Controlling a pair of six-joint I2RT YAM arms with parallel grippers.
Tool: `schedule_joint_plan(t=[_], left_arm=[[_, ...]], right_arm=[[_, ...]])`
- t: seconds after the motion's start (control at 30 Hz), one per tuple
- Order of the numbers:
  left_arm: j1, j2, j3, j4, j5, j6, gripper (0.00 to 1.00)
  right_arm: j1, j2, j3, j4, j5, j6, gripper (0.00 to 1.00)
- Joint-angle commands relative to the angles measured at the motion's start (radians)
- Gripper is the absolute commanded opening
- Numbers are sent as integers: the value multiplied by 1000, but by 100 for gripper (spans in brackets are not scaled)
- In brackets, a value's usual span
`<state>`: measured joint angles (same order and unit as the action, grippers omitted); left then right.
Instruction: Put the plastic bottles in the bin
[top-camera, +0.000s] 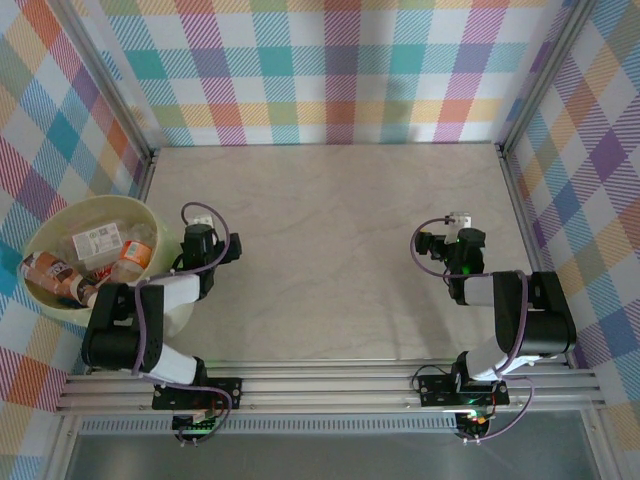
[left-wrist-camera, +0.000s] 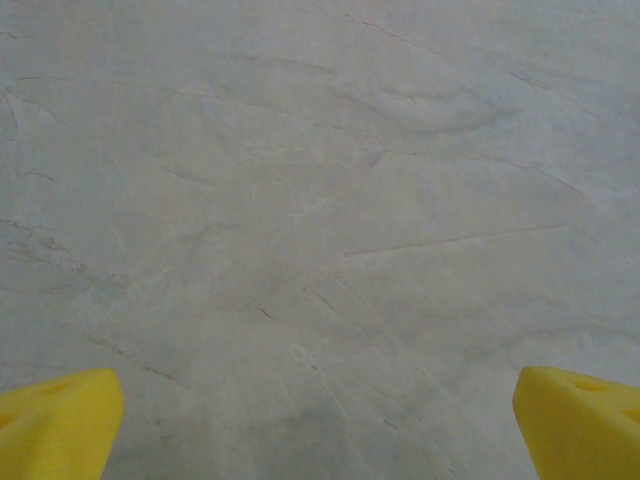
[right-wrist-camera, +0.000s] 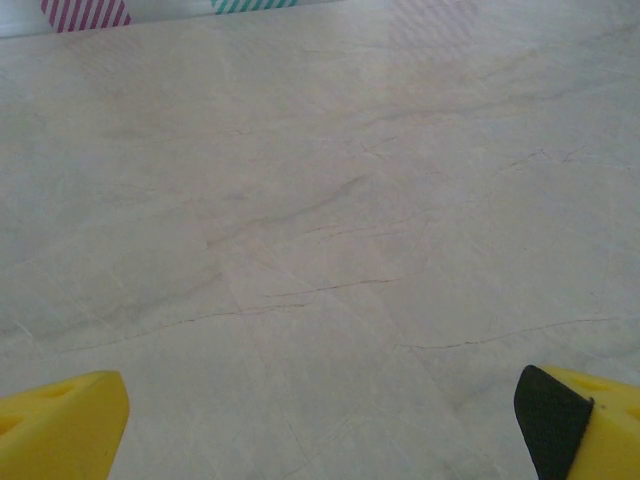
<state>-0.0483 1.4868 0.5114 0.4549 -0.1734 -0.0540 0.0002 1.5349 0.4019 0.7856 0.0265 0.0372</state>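
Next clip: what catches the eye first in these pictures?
The pale yellow-green bin at the left of the top view, holding a heap of plastic bottles with orange and white labels. The left tool and right tool hang open over the pale marbled tabletop, ringed by bright plaid walls.

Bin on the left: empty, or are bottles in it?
Not empty. In the top view several plastic bottles lie inside the bin, orange and white labels showing.
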Motion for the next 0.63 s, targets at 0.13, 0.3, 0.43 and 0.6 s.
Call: schedule_joint_plan(t=[0.13,0.3,0.43,0.6], left_arm=[[-1,82,-87,339,111,72,100],[-16,81,-96,365,45,63,100],[-16,82,-95,365,47,64,100],[-16,80,-96,362,45,63,100]], right_arm=[[1,-3,8,43,-19,-13,100],[1,-3,9,40,-19,-13,100],[1,-2,12,36,-20,-12,100],[1,-2,9,41,-22,-14,100]])
